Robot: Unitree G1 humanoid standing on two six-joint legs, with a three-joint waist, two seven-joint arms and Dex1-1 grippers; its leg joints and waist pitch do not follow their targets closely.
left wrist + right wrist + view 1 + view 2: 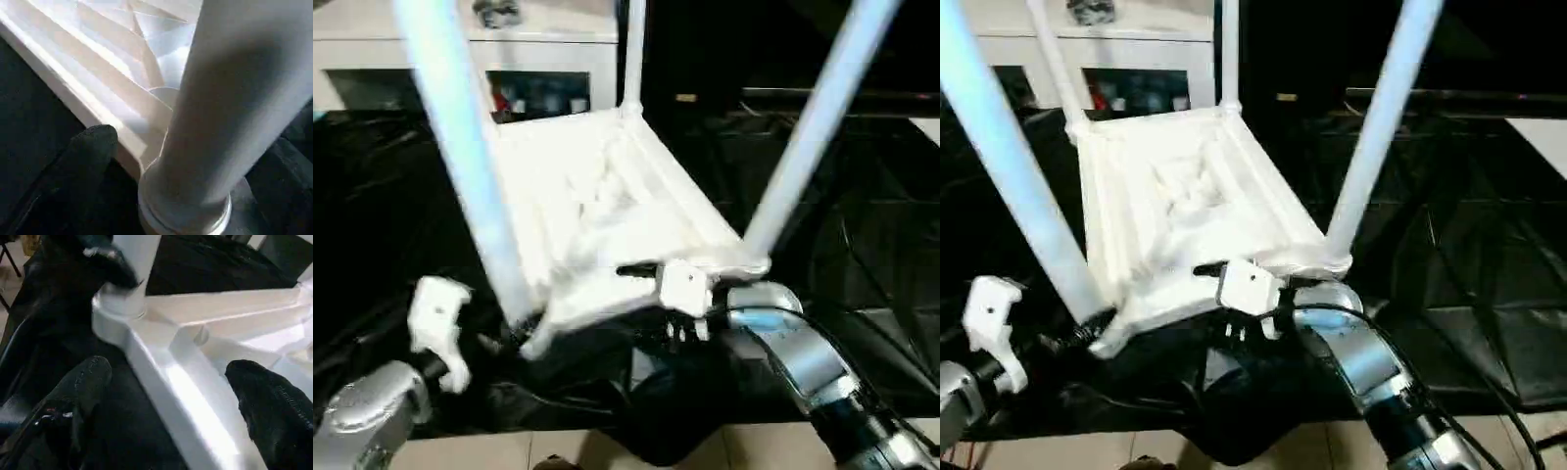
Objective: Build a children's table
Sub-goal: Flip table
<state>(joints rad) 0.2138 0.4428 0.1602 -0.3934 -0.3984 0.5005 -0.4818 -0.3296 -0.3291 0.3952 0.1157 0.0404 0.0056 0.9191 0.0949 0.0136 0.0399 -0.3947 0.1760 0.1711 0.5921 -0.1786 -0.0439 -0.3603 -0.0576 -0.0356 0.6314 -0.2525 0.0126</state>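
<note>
1. The children's table [1185,215] lies upside down on a black-covered surface [1449,245], its ribbed underside facing up and 4 white legs [1376,127] rising from the corner sockets.
2. The near edge of the tabletop is tilted, sitting close in front of the robot, between its 2 silver forearms.
3. The near-left leg [460,147] slants up and away from its socket; the near-right leg stands at the tabletop's right corner; the 2 far legs rise at the back corners, in front of a white cabinet [548,59] with glass doors.
4. The left gripper [181,196] is spread wide around the base of the near-left leg: in the left wrist view 1 black finger [83,161] sits beside the tabletop's rim, and the leg's collar fills the gap where it meets the socket. Whether the fingers touch the leg cannot be told.
5. The right gripper [166,396] is also spread wide, straddling the tabletop's rim: 1 finger [78,391] is outside over the black surface, the other over the ribbed inside. Contact with the rim cannot be told.
6. In the head views the right wrist [1249,289] sits just under the near edge of the tabletop, left of the near-right corner.
</note>
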